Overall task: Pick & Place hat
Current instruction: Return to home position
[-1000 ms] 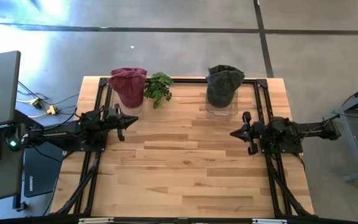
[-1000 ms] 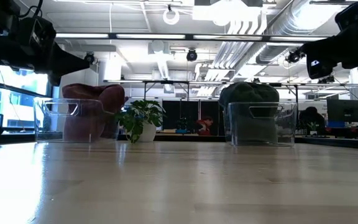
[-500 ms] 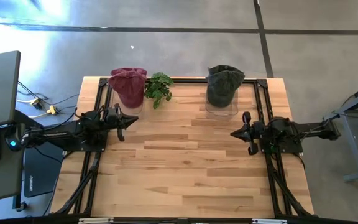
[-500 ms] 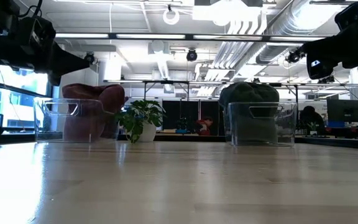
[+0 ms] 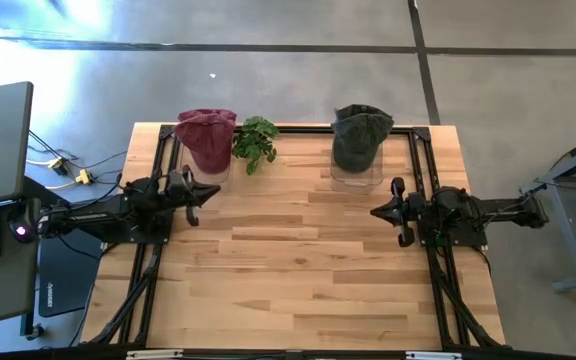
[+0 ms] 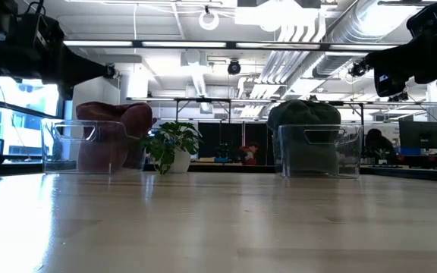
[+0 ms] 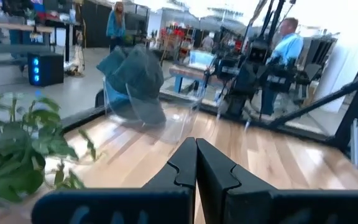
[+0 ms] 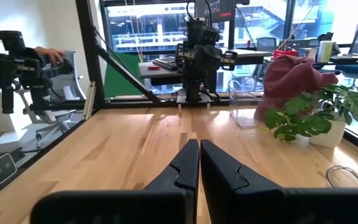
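A dark red hat point(image 5: 206, 137) sits in a clear plastic box at the table's far left; it also shows in the low view point(image 6: 112, 136) and the right wrist view point(image 8: 291, 79). A dark green hat point(image 5: 358, 137) sits in a second clear box at the far right, and the low view point(image 6: 307, 136) and left wrist view point(image 7: 133, 76) show it too. My left gripper point(image 5: 215, 193) hovers shut near the red hat's box, fingers point(image 7: 196, 152) together. My right gripper point(image 5: 374, 212) hovers shut near the green hat's box, fingers point(image 8: 199, 152) together.
A small potted plant point(image 5: 256, 143) stands between the two boxes, close to the red hat. Black frame rails point(image 5: 420, 180) run along the table's left and right sides. Bare wood point(image 5: 298, 270) fills the middle and near part. People stand in the room beyond the table.
My left arm has risen a little, its fingers staying shut. The hats, the boxes and the plant have kept their places.
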